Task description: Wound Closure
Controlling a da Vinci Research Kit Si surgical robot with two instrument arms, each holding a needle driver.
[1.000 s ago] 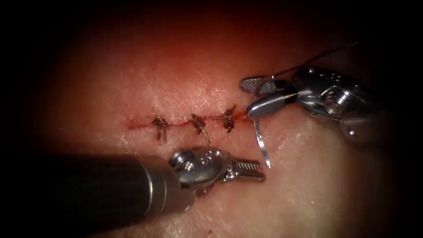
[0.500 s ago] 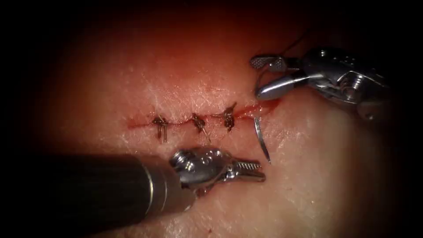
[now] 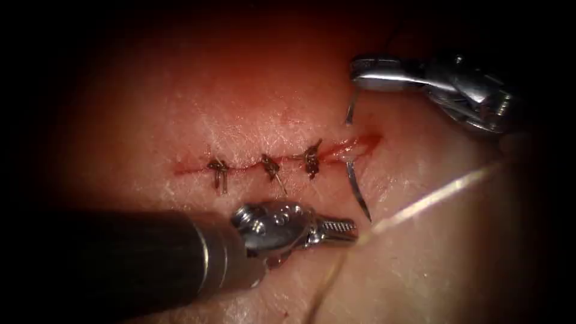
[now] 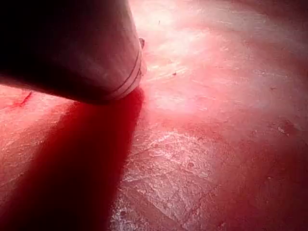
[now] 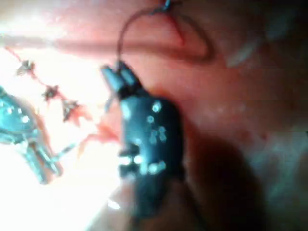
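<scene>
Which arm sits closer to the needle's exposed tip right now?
Left. The left tool lies just beside the needle tip below the cut; the right tool grips the needle's tail end above.

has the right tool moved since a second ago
Yes. The right arm's tool has risen up the endoscope view, away from the cut and stitches. The needle stays in the tissue.

Around me I see no walls or furniture; darkness rings the endoscope view, and light falls brightest toward its middle.
</scene>
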